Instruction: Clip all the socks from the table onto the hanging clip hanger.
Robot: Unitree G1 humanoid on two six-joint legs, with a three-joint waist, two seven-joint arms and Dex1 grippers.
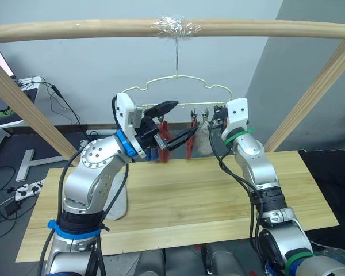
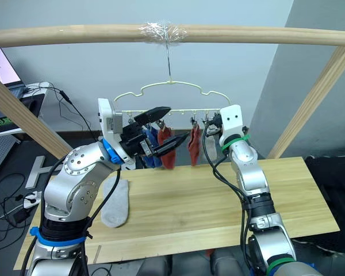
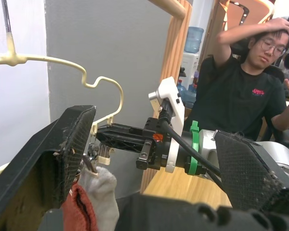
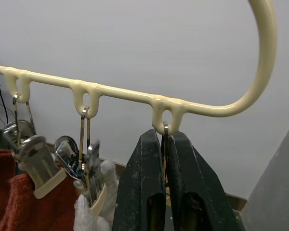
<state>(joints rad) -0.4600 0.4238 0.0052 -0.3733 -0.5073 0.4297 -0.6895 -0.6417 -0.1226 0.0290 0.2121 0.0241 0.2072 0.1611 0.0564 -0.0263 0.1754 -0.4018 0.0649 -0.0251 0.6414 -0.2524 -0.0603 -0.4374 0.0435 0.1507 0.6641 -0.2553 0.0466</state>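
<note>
The clip hanger hangs by its hook from the wooden bar. Blue socks, two rust red socks and a light grey sock hang from its clips. Another grey sock lies flat at the table's left side, partly behind my left arm. My left gripper is open in front of the red socks, holding nothing. At the hanger's right end my right gripper is shut on the end clip; it appears again as the right gripper in the left wrist view.
The thick wooden bar spans the top, with slanted poles at the left and right. Cables and a power strip lie on the floor to the left. A seated person is behind the frame.
</note>
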